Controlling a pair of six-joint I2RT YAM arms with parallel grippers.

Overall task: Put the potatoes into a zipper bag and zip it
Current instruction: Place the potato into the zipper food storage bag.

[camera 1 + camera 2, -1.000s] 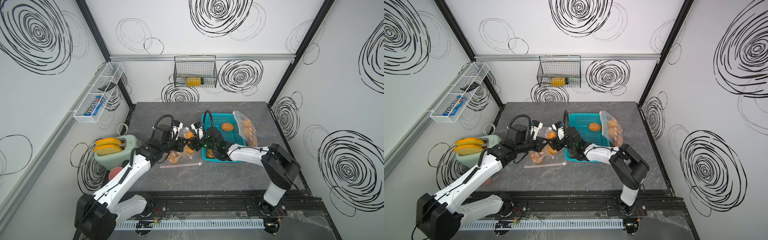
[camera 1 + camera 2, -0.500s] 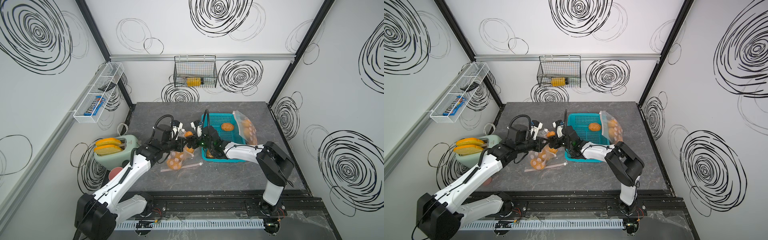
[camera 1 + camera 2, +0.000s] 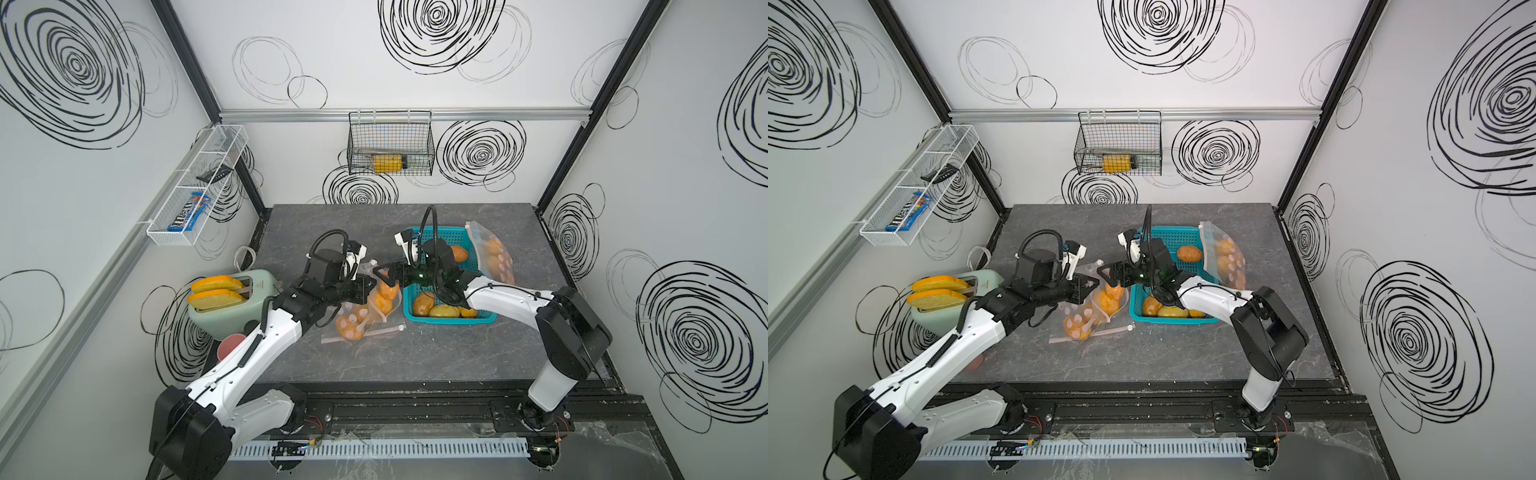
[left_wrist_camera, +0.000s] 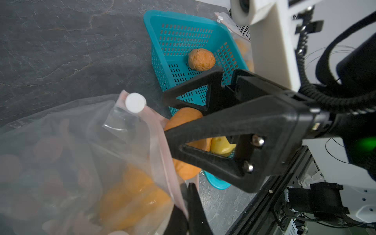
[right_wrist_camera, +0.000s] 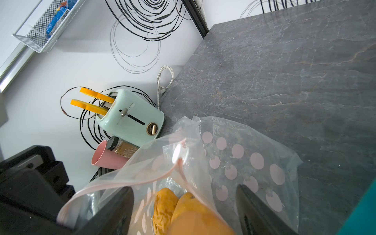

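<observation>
holding the bag (image 3: 351, 324) rim, left gripper (image 3: 368, 291) is clamped tight; right gripper (image 3: 386, 277) hangs over the mouth, jaws wide, gripping nothing. several potatoes (image 3: 388, 295) sit inside; a few more wait in the basket (image 3: 451, 321); zip not yet closed

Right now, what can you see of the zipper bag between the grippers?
The zipper bag is clear, thin plastic printed with pale pink dots, with a pink zip strip and a white slider. Its mouth is open and raised; the left gripper pinches the rim. Several orange potatoes lie inside. Its bottom rests on the table; the open right gripper hangs over the mouth.
</observation>
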